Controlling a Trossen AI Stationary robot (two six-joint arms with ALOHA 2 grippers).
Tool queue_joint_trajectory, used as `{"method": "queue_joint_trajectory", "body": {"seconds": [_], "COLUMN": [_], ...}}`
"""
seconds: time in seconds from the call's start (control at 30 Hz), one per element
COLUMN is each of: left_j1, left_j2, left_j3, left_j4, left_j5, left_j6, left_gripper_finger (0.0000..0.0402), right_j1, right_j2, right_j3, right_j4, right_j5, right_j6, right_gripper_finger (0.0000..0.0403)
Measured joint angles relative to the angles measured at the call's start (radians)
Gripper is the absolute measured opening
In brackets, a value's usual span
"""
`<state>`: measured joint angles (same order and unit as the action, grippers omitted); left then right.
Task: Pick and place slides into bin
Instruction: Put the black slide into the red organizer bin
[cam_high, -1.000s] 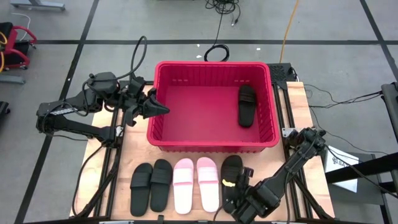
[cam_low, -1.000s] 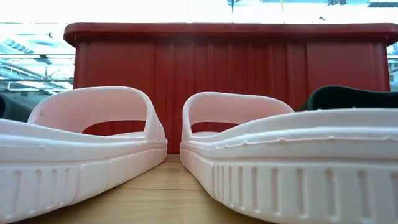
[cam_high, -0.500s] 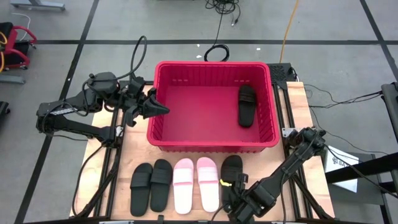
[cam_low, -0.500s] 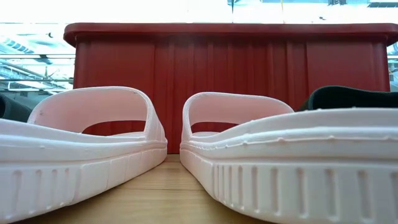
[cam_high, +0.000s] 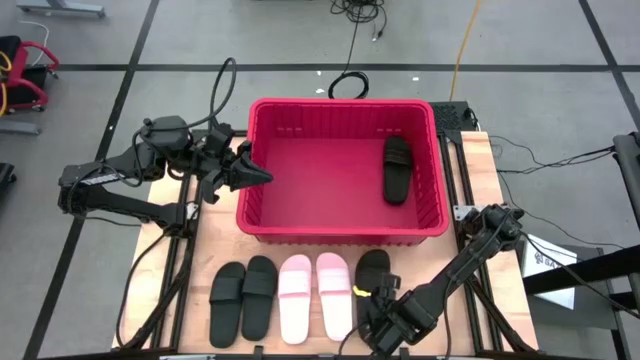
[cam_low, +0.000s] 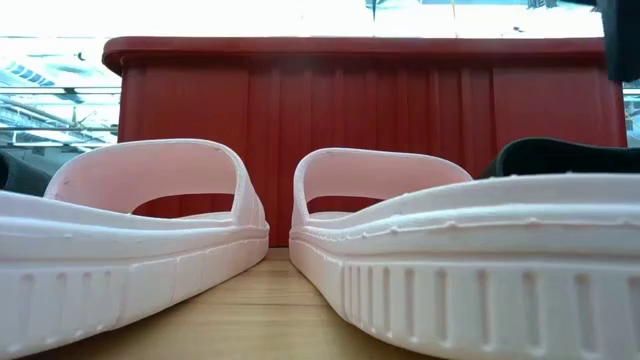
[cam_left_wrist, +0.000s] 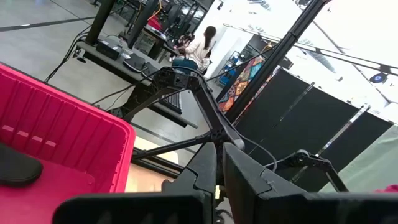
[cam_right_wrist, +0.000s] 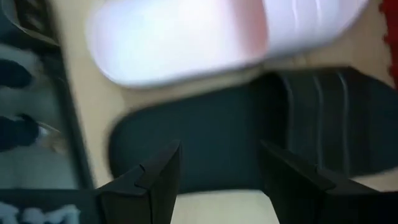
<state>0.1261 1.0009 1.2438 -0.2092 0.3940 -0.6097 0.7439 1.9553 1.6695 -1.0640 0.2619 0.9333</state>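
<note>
While one black slide (cam_high: 397, 169) lies inside the red bin (cam_high: 340, 232), the right claw (cam_high: 378, 318) hangs released over another black slide (cam_high: 373, 268) on the worktop (cam_high: 215, 249); the left claw (cam_high: 262, 176), clenched empty, waits at the bin's rim.

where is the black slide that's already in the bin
In the high view, the black slide lies inside the red bin, near its right wall.

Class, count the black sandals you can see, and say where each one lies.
4: one inside the red basket at, two at the row's left end, one at its right end under the right pincer.
</note>
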Motion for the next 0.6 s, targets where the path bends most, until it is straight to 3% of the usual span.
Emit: {"method": "queue_joint_trajectory", "body": {"seconds": [0.27, 0.6], "left_j1": [0.0, 0.0], "left_j2": [0.0, 0.0], "left_j3": [0.0, 0.0], "left_j4": [-0.001, -0.001], "left_j5": [0.001, 0.001], "left_j6": [0.0, 0.0], "left_gripper_finger": [0.0026, 0.0026], "right_j1": [-0.016, -0.019], "right_j2": [-0.014, -0.015], "right_j3": [-0.068, -0.109], "right_j4": [-0.047, -0.01], "right_j5": [0.101, 0.105], "right_j6": [0.014, 0.013], "right_gripper_finger": [0.0201, 0.0201]}}
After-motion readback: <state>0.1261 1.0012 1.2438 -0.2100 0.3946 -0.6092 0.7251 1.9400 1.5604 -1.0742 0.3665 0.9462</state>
